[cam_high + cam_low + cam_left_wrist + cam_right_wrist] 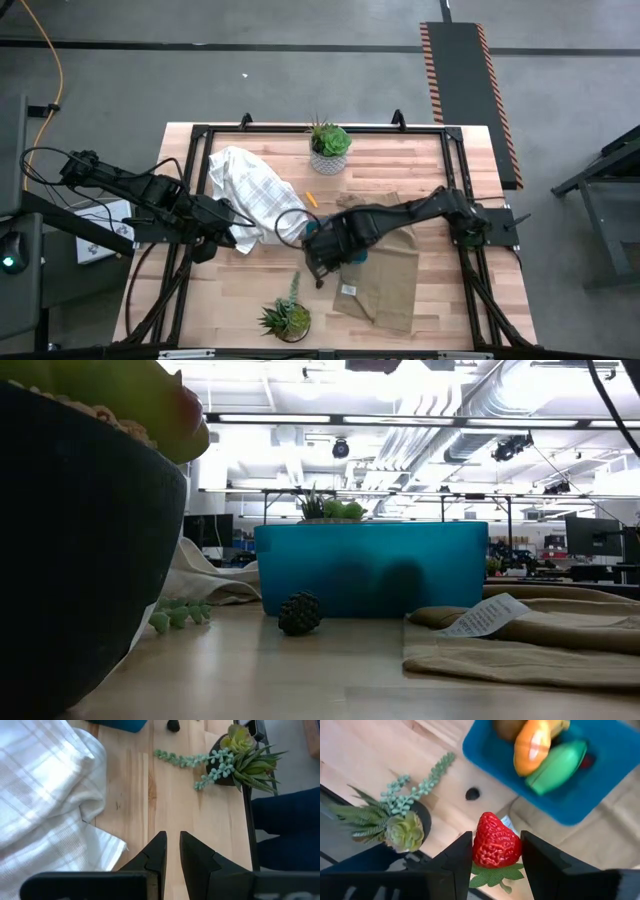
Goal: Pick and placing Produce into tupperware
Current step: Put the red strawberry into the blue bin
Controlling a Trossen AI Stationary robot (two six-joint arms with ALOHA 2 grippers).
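A: Step? Right gripper clamped a strawberry; tupperware lay just ahead, below.
B: Next called for advancing over it, then release. Left gripper, narrow and apparently empty, waited beside the white cloth.

No text, brand, number or sign can be read anywhere in these views. The only thing that could carry print is a small white tag sewn to the tan cloth on the tabletop; in the low view it curls up from the cloth's edge, and in the high view it shows as a pale patch, but any marks on it are too small to make out.
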